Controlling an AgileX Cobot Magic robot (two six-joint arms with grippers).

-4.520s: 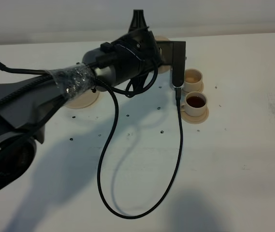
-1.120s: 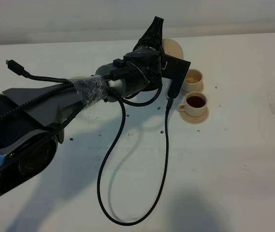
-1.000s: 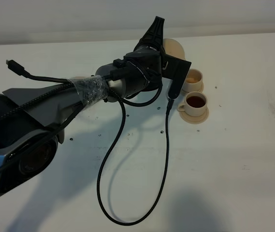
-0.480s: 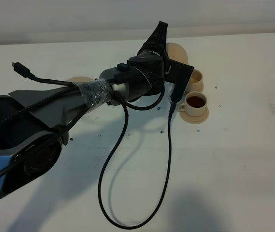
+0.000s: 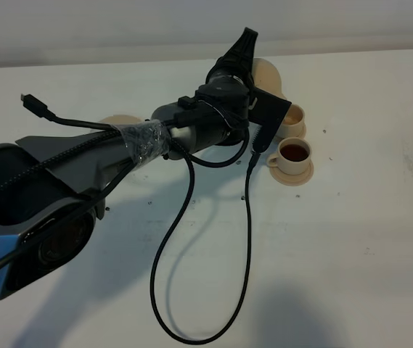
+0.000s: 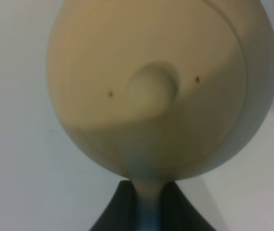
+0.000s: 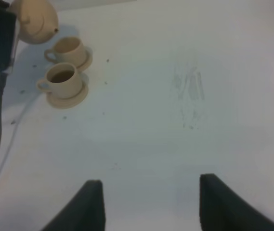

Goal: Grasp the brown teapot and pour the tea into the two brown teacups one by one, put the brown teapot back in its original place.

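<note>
The left gripper [image 6: 149,195] pinches the teapot [image 5: 268,72] by its handle, upper middle of the high view, just beside the far cup [image 5: 291,116]. The near cup [image 5: 294,152] has tea. The right gripper [image 7: 150,185] has its jaws spread.

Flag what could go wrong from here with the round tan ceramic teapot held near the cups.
1. The left gripper pinches only the thin loop handle of the round tan ceramic teapot; tilting may let it swing or slip.
2. Whether its spout is over the farther small tan ceramic teacup is unclear; tea might miss.
3. The dangling black cable passes close to the nearer tea-filled tan teacup and could snag it.
</note>
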